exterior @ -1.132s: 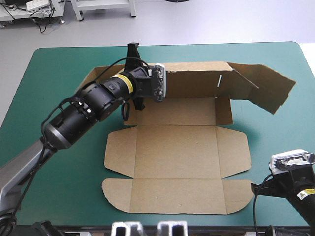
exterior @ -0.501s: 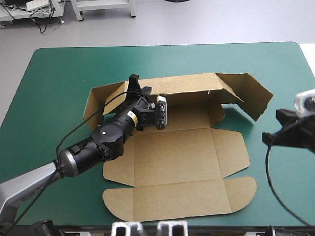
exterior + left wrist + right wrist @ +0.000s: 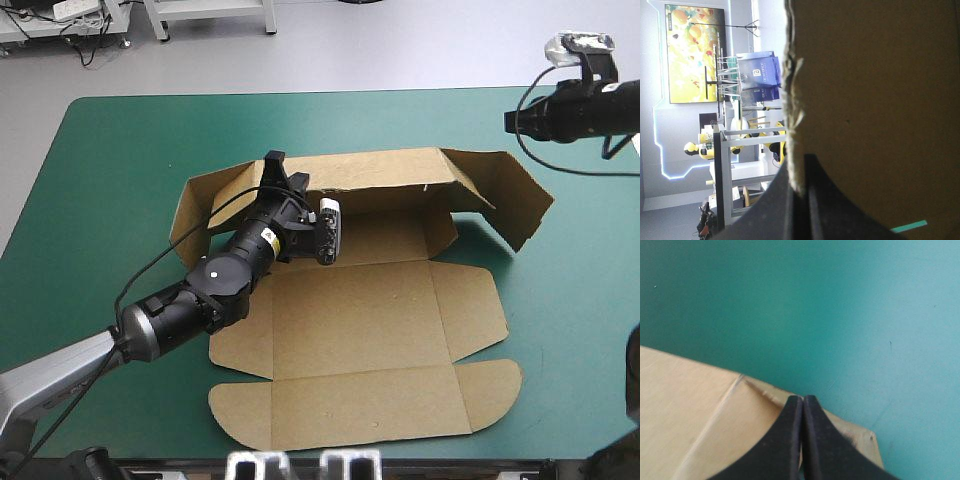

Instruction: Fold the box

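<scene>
Right claw, pressed together, now farther back over teal-green cover; left claw pinching box.

Only a table under a teal-green cover, rounded at the far corners, smooth and flat. Seen spreading wide ahead of the right gripper, plain but for a few tiny specks. Glimpsed again as one thin teal-green strip just beside the left gripper.
</scene>
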Controlling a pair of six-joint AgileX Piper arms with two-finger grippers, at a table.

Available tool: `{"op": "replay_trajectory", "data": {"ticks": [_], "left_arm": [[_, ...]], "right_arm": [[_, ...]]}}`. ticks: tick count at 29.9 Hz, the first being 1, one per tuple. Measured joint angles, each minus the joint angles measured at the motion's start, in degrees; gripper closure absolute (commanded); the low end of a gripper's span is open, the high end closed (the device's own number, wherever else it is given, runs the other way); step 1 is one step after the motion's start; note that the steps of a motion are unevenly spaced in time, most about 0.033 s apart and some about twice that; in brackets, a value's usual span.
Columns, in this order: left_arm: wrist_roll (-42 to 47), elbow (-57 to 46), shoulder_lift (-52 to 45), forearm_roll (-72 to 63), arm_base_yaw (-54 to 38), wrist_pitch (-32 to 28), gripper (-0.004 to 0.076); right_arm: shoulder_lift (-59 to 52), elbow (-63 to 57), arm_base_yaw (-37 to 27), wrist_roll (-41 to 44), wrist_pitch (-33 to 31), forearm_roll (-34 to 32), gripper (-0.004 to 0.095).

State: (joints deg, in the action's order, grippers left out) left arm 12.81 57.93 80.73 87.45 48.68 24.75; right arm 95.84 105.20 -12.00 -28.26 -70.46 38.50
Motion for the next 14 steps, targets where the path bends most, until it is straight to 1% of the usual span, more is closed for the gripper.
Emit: {"op": "replay_trajectory", "data": {"ticks": [4, 7, 11, 14], "left_arm": [[0.5, 0.0, 0.0, 0.3, 0.0, 0.0, 0.0734], [1.1, 0.0, 0.0, 1.0, 0.0, 0.2, 0.0734], [1.4, 0.0, 0.0, 1.1, 0.0, 1.1, 0.0734], [2.4, 0.0, 0.0, 1.3, 0.1, 2.9, 0.0734]], "right_arm": [[11.8, 9.2, 0.2, 1.3, -0.3, 0.8, 0.0929], [17.8, 12.8, 0.9, 1.8, -0.2, 0.8, 0.0929], [22.2, 13.4, 2.3, 1.9, -0.3, -0.4, 0.0931], [22.7, 12.6, 3.0, 1.9, -0.3, -2.1, 0.0931]]}}
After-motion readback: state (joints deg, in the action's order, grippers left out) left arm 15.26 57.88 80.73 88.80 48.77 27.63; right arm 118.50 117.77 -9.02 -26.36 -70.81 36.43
